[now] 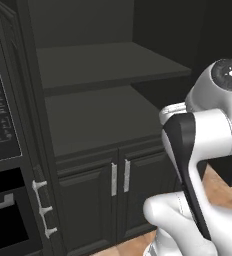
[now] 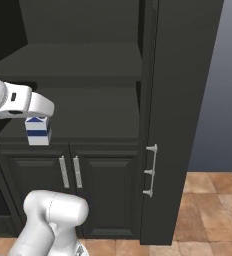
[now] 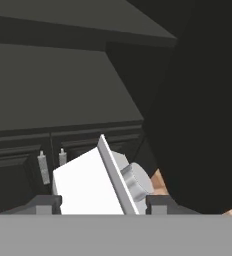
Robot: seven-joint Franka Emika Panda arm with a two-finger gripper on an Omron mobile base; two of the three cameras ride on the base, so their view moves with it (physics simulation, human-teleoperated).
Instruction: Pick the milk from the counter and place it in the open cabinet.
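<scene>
The gripper (image 3: pixel 102 202) is closed on the milk (image 3: pixel 90 185); in the hand view the carton's white top and grey cap sit squarely between the two dark finger tips (image 3: pixel 47 202), one at each side wall. From the right base view the milk (image 2: pixel 37 130) hangs below the white wrist, in front of the lower shelf (image 2: pixel 83 112) of the open cabinet (image 1: pixel 88 120) and roughly level with its front edge.

Judgement on the step in hand: the carton is being carried in for placement. It should go forward past the shelf lip, ahead of the jaws, with its base kept above the board, then down flat before the jaws part. The upper shelf (image 1: pixel 103 62) lies above the jaws and leaves little headroom for the wrist. The cabinet's side wall (image 3: pixel 208 110) stands close on one side.

Materials: the carton is a small box, smooth white with blue bands, gable-topped. The shelves are flat, matte charcoal boards. The doors (image 2: pixel 95 195) below are panelled, with slim silver handles (image 2: pixel 70 171).
</scene>
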